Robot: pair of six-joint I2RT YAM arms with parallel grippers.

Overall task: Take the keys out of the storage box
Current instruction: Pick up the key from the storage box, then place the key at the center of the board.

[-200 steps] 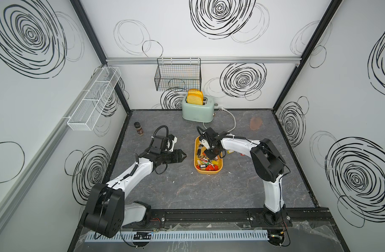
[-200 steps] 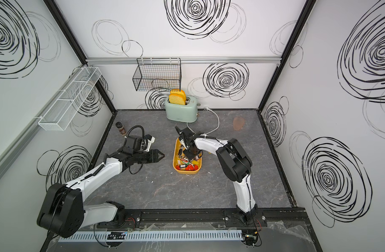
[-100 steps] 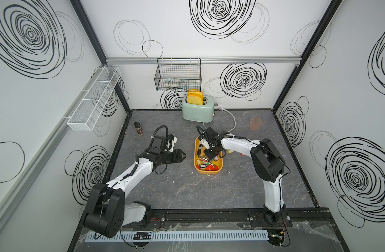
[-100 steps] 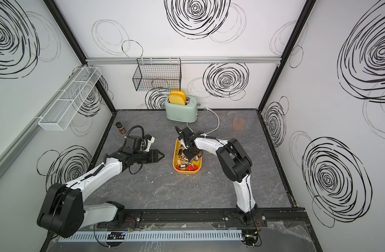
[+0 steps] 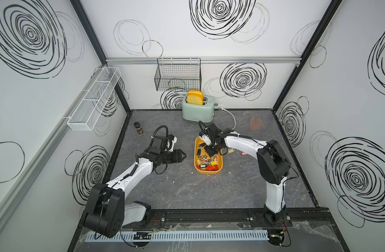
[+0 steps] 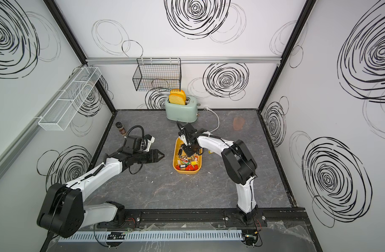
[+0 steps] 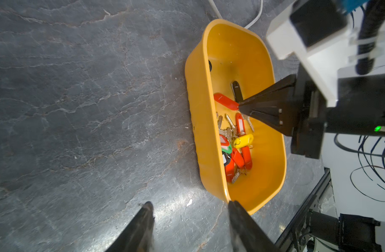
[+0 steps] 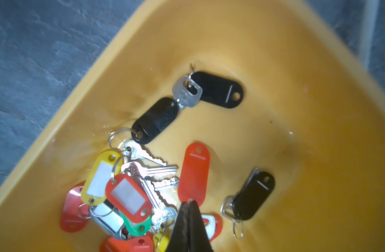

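Grey marbled table point(image 5: 187, 192) in a white booth scrawled with black swirls: the yellow box point(image 5: 209, 172) sits mid-table, in front of a mint toaster point(image 5: 198, 111). Most of the keys point(image 5: 209, 163) lie heaped at the box's near end, with tags in red, yellow, green and black. Three black-tagged ones lie apart from the heap.

The right gripper point(image 8: 189, 203) reaches down into the box with its jaws pressed together and its tips at the end of a plain red tag point(image 8: 193, 174). Whether they pinch it cannot be told. The left gripper point(image 7: 188, 205) hovers over the table near the box's left side, fingers spread with nothing between them.

A yellow-tagged key point(image 5: 230, 151) and a red-tagged key point(image 5: 244, 154) lie on the table just right of the box. White inserts in a yellow tag point(image 8: 99, 176) and a windowed red tag point(image 8: 128, 196) show no writing that can be made out. A stamp on one key head point(image 8: 185, 93) is too blurred to read.
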